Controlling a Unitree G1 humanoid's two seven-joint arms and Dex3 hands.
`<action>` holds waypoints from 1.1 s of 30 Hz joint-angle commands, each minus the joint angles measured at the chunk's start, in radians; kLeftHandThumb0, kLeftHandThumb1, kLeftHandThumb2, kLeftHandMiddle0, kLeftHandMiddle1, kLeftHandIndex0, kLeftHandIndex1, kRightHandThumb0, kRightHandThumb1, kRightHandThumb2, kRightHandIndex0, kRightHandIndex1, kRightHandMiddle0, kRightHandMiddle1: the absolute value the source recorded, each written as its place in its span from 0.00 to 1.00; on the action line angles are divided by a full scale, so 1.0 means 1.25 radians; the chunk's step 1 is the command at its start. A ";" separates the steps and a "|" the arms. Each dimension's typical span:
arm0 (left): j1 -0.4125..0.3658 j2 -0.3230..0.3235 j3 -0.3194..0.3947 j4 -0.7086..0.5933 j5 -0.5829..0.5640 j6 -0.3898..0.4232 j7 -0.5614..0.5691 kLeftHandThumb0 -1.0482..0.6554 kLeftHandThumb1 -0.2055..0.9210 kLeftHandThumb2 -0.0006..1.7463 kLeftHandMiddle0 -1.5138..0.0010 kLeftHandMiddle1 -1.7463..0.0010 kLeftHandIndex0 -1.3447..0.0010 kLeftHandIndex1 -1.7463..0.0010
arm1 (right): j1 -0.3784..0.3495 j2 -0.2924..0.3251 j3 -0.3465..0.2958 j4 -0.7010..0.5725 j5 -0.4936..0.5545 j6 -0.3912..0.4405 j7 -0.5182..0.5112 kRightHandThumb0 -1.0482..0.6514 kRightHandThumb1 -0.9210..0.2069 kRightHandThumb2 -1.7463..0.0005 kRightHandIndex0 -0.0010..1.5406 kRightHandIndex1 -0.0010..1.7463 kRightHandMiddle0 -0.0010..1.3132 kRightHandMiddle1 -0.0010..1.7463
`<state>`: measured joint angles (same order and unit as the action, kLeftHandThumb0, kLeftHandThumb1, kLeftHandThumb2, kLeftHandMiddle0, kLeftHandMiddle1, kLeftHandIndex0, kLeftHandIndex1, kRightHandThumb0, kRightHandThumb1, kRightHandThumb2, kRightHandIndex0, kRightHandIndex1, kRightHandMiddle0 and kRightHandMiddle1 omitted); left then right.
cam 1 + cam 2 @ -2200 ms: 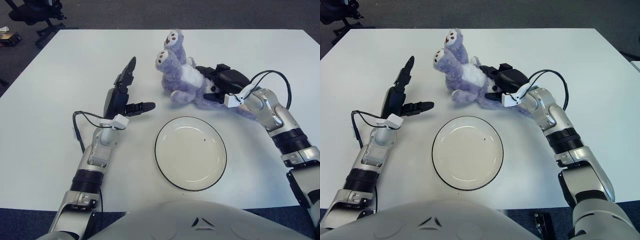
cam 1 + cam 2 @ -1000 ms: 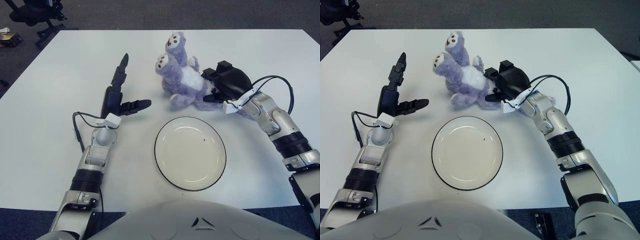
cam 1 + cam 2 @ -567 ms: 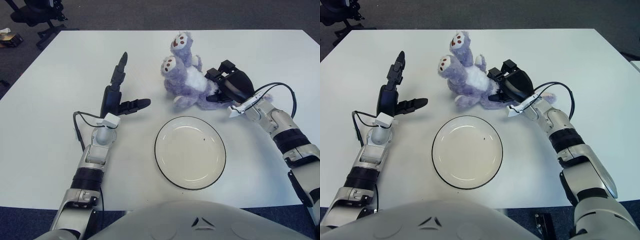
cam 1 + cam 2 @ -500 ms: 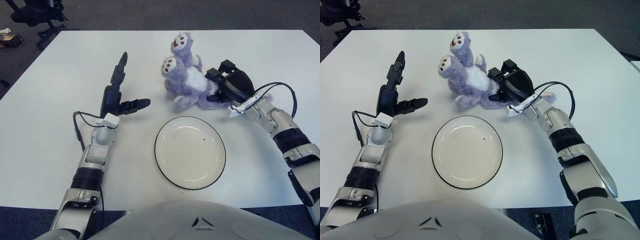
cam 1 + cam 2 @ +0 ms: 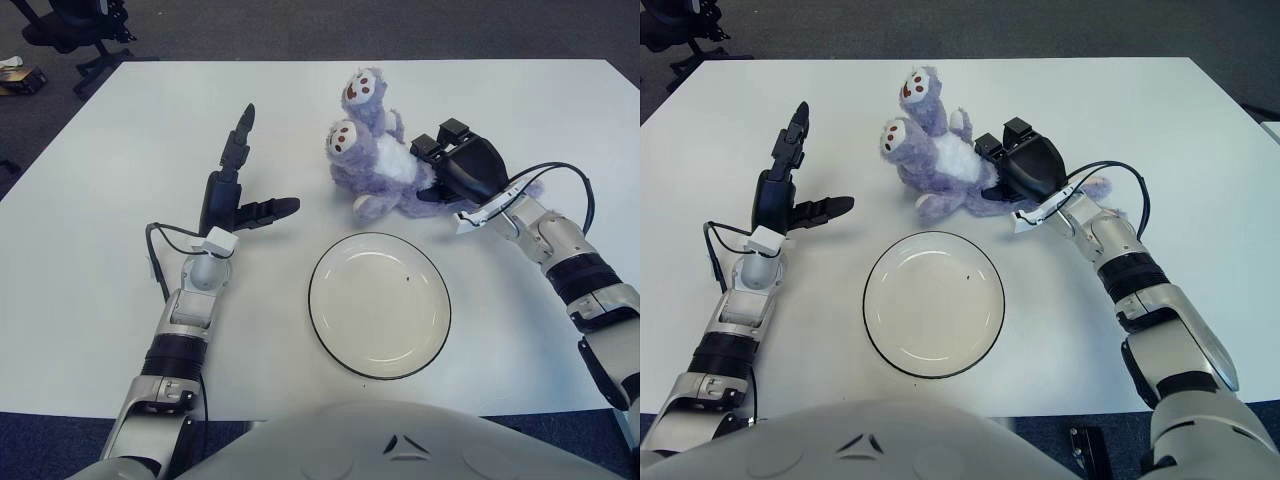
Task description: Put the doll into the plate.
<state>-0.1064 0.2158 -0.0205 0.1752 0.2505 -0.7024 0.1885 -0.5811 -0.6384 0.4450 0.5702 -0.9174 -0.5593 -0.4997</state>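
Note:
The doll [image 5: 376,160] is a purple plush with a white belly, lying beyond the plate with its big feet pointing away from me. My right hand [image 5: 430,172] holds it from the right, black fingers curled around its body; the doll's head end pokes out behind my wrist. The white plate [image 5: 380,315] with a dark rim lies empty in front of the doll, near the table's middle. My left hand [image 5: 258,172] is raised to the left of doll and plate, fingers spread, holding nothing.
The white table [image 5: 120,300] ends at a dark carpet on all sides. A black office chair base [image 5: 70,25] stands past the far left corner. My body's grey shell [image 5: 400,445] covers the table's near edge.
My right hand has pulled the doll a little to the right and turned it. My left hand drew back slightly to the left early on and has stayed still since.

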 commanded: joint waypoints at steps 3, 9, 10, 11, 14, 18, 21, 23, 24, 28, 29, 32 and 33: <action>0.047 -0.020 -0.003 0.043 0.006 -0.010 0.005 0.23 1.00 0.01 0.85 1.00 0.81 0.99 | -0.020 0.006 -0.026 0.065 0.097 -0.088 0.054 0.83 0.35 0.40 0.29 0.99 0.44 1.00; 0.044 -0.019 0.000 0.053 0.008 -0.015 0.007 0.24 1.00 0.01 0.84 1.00 0.80 0.99 | -0.043 0.017 -0.062 0.094 0.209 -0.154 0.143 0.86 0.37 0.39 0.30 1.00 0.45 1.00; 0.043 -0.019 0.001 0.055 0.007 -0.016 0.007 0.25 1.00 0.01 0.84 1.00 0.80 0.99 | -0.045 0.017 -0.065 0.094 0.215 -0.156 0.152 0.86 0.37 0.39 0.30 1.00 0.45 1.00; 0.043 -0.018 0.001 0.057 0.006 -0.017 0.007 0.25 1.00 0.01 0.84 1.00 0.80 0.99 | -0.046 0.018 -0.068 0.095 0.219 -0.157 0.159 0.86 0.37 0.38 0.30 1.00 0.45 1.00; 0.038 -0.018 0.004 0.071 -0.006 -0.021 0.001 0.29 0.99 0.01 0.84 1.00 0.80 0.99 | -0.053 0.017 -0.081 0.090 0.242 -0.147 0.205 0.86 0.38 0.38 0.30 1.00 0.46 1.00; 0.031 -0.021 0.009 0.092 -0.041 -0.029 -0.014 0.36 0.98 0.00 0.83 0.99 0.79 0.99 | -0.064 0.014 -0.099 0.072 0.294 -0.132 0.302 0.86 0.36 0.40 0.29 1.00 0.45 1.00; 0.027 -0.023 0.013 0.101 -0.057 -0.032 -0.024 0.38 0.99 0.00 0.82 0.99 0.79 0.99 | -0.062 0.015 -0.112 0.052 0.322 -0.121 0.354 0.85 0.35 0.41 0.29 1.00 0.45 1.00; 0.024 -0.027 0.016 0.109 -0.076 -0.030 -0.032 0.39 0.99 0.01 0.81 0.99 0.79 0.99 | -0.060 0.015 -0.124 0.029 0.352 -0.107 0.400 0.85 0.33 0.42 0.28 1.00 0.44 1.00; 0.022 -0.029 0.018 0.112 -0.090 -0.027 -0.038 0.40 1.00 0.02 0.80 0.99 0.78 0.99 | -0.059 0.016 -0.130 0.016 0.368 -0.100 0.423 0.85 0.32 0.43 0.27 1.00 0.44 1.00; 0.020 -0.033 0.022 0.117 -0.109 -0.026 -0.052 0.41 1.00 0.06 0.78 0.99 0.78 0.99 | -0.051 0.021 -0.145 -0.010 0.388 -0.083 0.463 0.65 0.13 0.75 0.47 1.00 0.47 1.00; 0.019 -0.036 0.022 0.119 -0.126 -0.024 -0.062 0.41 1.00 0.06 0.78 0.99 0.77 0.99 | -0.051 0.023 -0.150 -0.015 0.399 -0.081 0.476 0.63 0.11 0.79 0.49 1.00 0.48 1.00; 0.015 -0.041 0.026 0.129 -0.158 -0.024 -0.082 0.40 1.00 0.10 0.77 0.99 0.77 0.99 | -0.053 0.033 -0.164 -0.027 0.438 -0.075 0.514 0.61 0.06 0.86 0.52 1.00 0.48 1.00; 0.013 -0.041 0.027 0.133 -0.162 -0.024 -0.085 0.40 1.00 0.11 0.77 0.99 0.77 0.99 | -0.053 0.036 -0.168 -0.029 0.449 -0.072 0.524 0.60 0.05 0.88 0.53 1.00 0.48 1.00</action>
<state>-0.1504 0.2028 0.0206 0.2630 0.0761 -0.7291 0.1043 -0.6402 -0.6066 0.2640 0.5582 -0.4129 -0.6628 0.1166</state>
